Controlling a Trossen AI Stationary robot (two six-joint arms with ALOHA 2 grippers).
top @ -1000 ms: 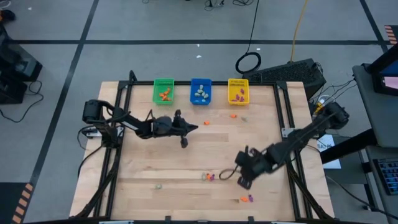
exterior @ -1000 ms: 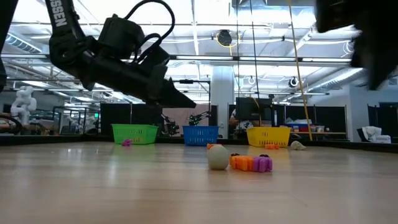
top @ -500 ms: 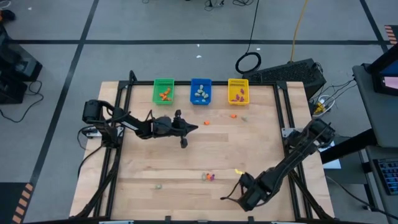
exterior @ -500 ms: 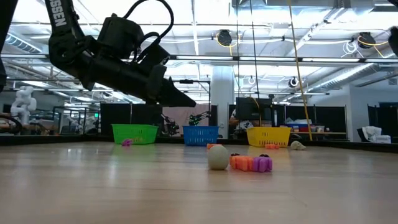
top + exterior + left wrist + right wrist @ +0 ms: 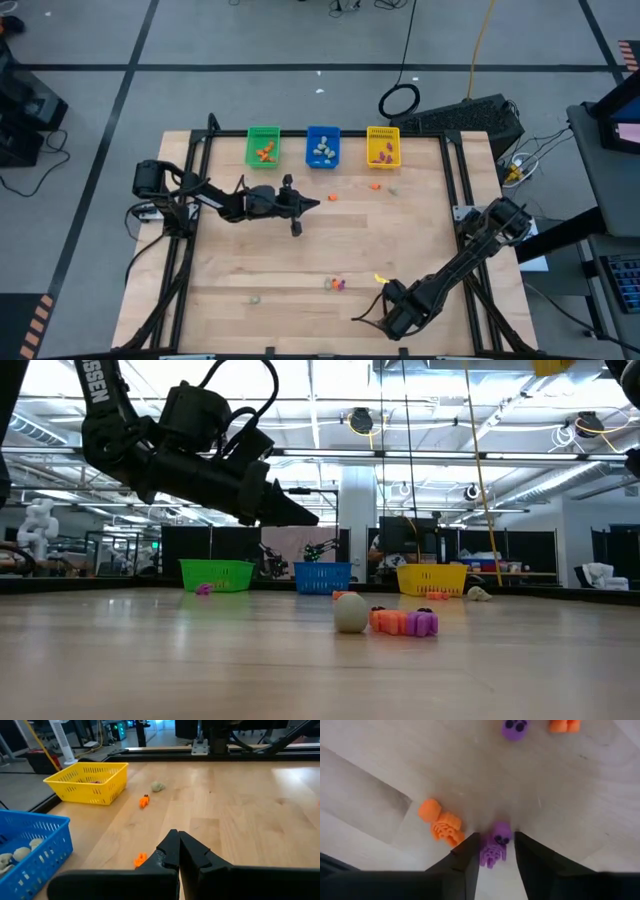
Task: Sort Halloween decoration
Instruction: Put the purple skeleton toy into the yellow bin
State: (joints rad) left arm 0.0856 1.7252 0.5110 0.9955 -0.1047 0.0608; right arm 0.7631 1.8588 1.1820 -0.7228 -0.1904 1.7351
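The green bin (image 5: 263,146) serves as the landmark, first in the row of three at the far edge of the surface (image 5: 330,250). Just this side of it hangs the left gripper (image 5: 296,208), its fingers (image 5: 172,851) pressed together on nothing, parked above bare wood, which reads as an arm waiting its turn. To the right of the green bin stand the blue bin (image 5: 322,146) and then the yellow bin (image 5: 383,146), each already holding a few pieces, so colours seem to go bin by bin. Two strays, an orange trinket (image 5: 333,197) and another orange piece (image 5: 375,185), lie in front of those bins.

Far from the green bin, toward the near right corner, the right gripper (image 5: 390,318) is low over the wood. Its fingers (image 5: 465,855) stand parted with a purple skeleton (image 5: 494,845) lying between them, flanked but not visibly clamped; the stance suits a pick about to close. An orange skeleton (image 5: 442,824) lies just beside it, and a purple skull (image 5: 514,728) a little beyond. The purple one likely belongs in the yellow bin.
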